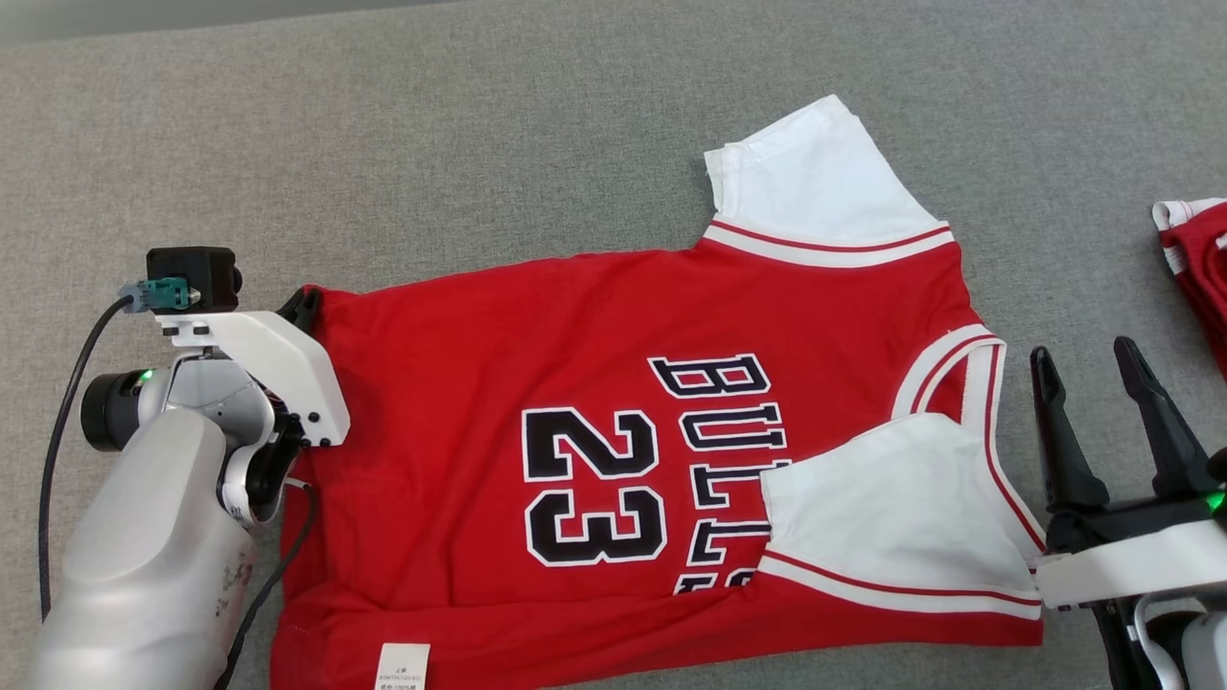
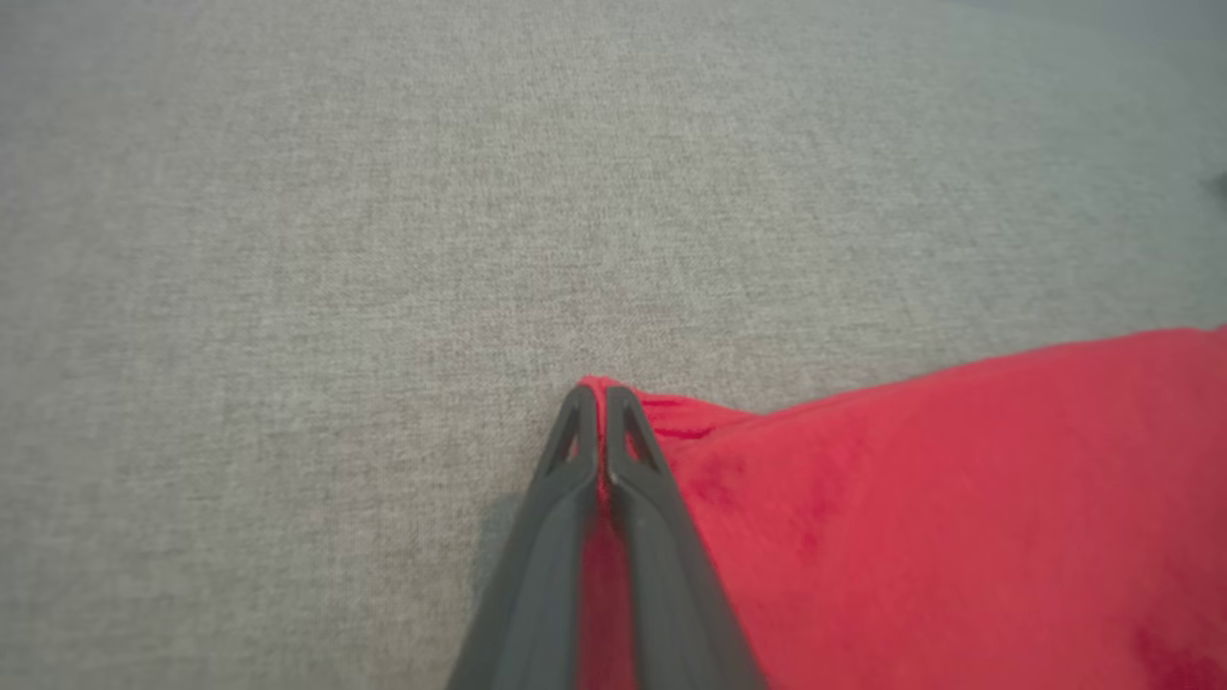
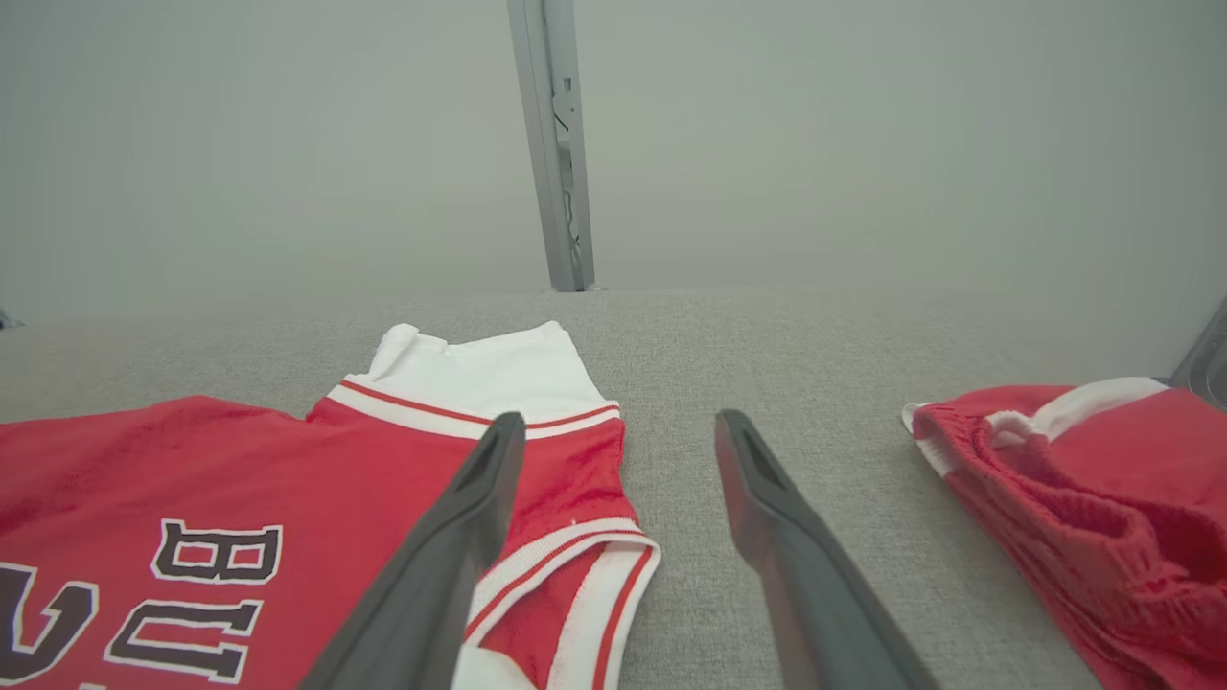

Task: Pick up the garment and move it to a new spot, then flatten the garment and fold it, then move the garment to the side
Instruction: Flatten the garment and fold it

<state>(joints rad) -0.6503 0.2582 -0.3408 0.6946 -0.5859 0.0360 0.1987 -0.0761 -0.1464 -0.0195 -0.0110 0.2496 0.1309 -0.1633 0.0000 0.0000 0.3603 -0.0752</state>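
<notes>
The garment (image 1: 537, 326) is a red jersey with white sleeves and the number 23, spread on the grey surface with its neck toward the right. My left gripper (image 1: 305, 305) sits at the jersey's far left corner. In the left wrist view the left gripper (image 2: 601, 393) is shut on a pinch of the red fabric (image 2: 959, 498) at that corner. My right gripper (image 1: 1083, 355) stands open just right of the neck opening, with nothing between its fingers. In the right wrist view the right gripper (image 3: 618, 422) hovers beside the jersey's shoulder (image 3: 192, 460).
A second red and white garment (image 1: 1198, 259) lies bunched at the right edge, also seen as a crumpled heap (image 3: 1083, 479) right of my right fingers. The grey cloth surface (image 1: 479, 115) extends far behind the jersey. A grey post (image 3: 556, 144) rises at the back.
</notes>
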